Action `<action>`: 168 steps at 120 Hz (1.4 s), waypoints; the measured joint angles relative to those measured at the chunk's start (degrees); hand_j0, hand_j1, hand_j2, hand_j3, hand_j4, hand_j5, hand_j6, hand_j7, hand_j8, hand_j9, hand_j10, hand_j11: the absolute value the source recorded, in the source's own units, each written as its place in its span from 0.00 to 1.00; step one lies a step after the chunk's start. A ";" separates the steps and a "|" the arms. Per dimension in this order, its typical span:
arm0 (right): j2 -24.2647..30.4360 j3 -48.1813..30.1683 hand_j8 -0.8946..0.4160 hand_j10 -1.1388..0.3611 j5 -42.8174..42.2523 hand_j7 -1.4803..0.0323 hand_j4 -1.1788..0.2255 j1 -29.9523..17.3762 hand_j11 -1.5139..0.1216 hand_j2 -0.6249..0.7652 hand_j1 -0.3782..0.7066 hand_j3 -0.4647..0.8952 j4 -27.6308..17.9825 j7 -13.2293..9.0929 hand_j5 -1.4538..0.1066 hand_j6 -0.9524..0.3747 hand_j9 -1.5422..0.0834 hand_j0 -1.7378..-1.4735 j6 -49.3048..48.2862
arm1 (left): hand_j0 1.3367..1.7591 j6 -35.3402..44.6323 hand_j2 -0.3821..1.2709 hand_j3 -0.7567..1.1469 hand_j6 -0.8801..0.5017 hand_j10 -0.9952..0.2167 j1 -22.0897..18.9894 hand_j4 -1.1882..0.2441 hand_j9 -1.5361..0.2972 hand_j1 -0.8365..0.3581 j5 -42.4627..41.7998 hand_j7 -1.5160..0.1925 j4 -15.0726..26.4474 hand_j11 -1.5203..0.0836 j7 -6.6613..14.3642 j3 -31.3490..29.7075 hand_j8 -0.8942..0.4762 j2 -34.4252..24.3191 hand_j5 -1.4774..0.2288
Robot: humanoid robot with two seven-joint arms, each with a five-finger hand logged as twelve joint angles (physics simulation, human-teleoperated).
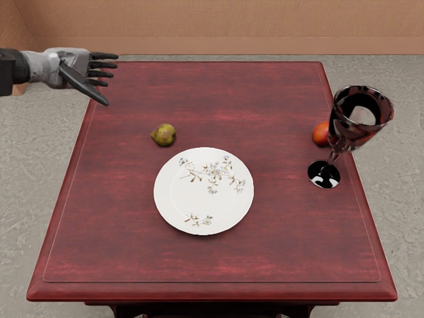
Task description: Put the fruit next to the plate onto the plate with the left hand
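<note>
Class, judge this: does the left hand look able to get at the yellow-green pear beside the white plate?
Probably yes. The open left hand hovers over the far left corner of the dark-red wooden table, with only bare tabletop between it and the yellow-green pear.

table [132, 218]: polished red wood | plate [173, 199]: glossy ceramic | wine glass [358, 119]: shiny glass | pear [163, 135]: matt skin

Greenish pear [163, 135] lies just beside floral plate [228, 209].
</note>
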State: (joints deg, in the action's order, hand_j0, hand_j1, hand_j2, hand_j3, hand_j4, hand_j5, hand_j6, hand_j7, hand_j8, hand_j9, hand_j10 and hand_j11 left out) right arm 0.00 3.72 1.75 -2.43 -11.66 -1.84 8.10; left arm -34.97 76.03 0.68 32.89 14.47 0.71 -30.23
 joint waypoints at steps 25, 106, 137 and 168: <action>0.00 0.00 0.66 0.74 -0.08 0.95 0.82 -0.08 0.90 0.45 0.06 0.34 0.12 0.00 0.91 0.70 0.93 0.31 -0.09 | 0.76 -0.04 0.23 0.40 0.64 0.82 3.04 0.83 0.84 0.99 3.39 0.89 0.72 0.95 0.26 -0.10 0.65 0.79 0.87; 0.00 -0.03 0.66 0.74 -0.08 0.95 0.82 -0.11 0.90 0.45 0.06 0.34 0.23 -0.01 0.91 0.70 0.93 0.30 -0.10 | 0.76 -0.03 0.23 0.40 0.64 0.82 15.83 0.83 0.84 0.99 55.52 0.89 12.22 0.95 -11.48 -16.35 0.65 15.33 0.87; 0.00 -0.03 0.66 0.74 -0.08 0.95 0.82 -0.10 0.90 0.45 0.06 0.34 0.23 -0.01 0.91 0.70 0.93 0.30 -0.10 | 0.76 -0.03 0.23 0.40 0.64 0.82 15.00 0.83 0.84 0.99 56.08 0.89 9.69 0.95 -12.61 -17.47 0.65 19.27 0.87; 0.00 -0.03 0.66 0.74 -0.08 0.95 0.82 -0.09 0.90 0.45 0.06 0.34 0.23 0.00 0.91 0.70 0.93 0.30 -0.10 | 0.76 -0.03 0.23 0.40 0.64 0.82 12.54 0.83 0.84 0.99 55.89 0.89 5.01 0.95 -12.63 -18.14 0.65 23.17 0.87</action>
State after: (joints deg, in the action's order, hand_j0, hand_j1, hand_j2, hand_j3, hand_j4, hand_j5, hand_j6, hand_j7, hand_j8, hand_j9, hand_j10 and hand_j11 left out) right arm 0.00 3.69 1.67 -2.51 -11.43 -1.84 8.00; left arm -35.00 88.57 56.57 37.90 1.84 -17.44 -7.07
